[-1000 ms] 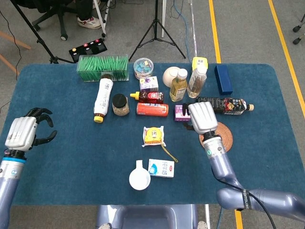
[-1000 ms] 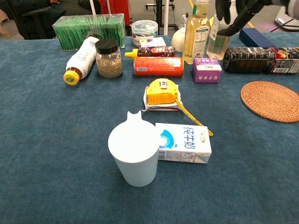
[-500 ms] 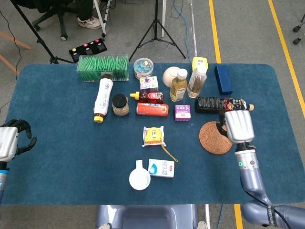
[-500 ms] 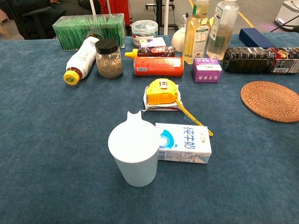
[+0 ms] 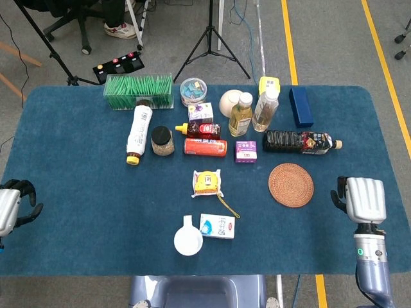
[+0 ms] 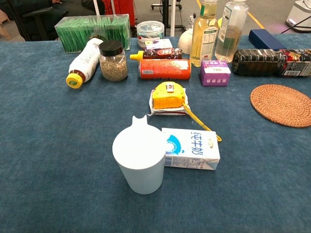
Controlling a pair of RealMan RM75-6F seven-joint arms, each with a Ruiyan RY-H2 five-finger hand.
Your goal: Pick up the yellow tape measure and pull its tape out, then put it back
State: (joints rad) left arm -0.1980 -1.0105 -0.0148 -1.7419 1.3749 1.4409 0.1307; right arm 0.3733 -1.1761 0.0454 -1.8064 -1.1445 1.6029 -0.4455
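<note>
Tape measure, yellow, resting on a white packet mid-counter, just behind milk carton and white cup, untouched; left hand at the left counter edge, fingers curled, empty; right hand at the right edge, holding nothing, finger spread unclear.

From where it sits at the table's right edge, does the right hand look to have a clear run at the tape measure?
Probably yes. The right hand holds nothing, and only the flat coaster lies between it and the tape measure. The milk carton and cup sit nearer the robot, off that line.
</note>
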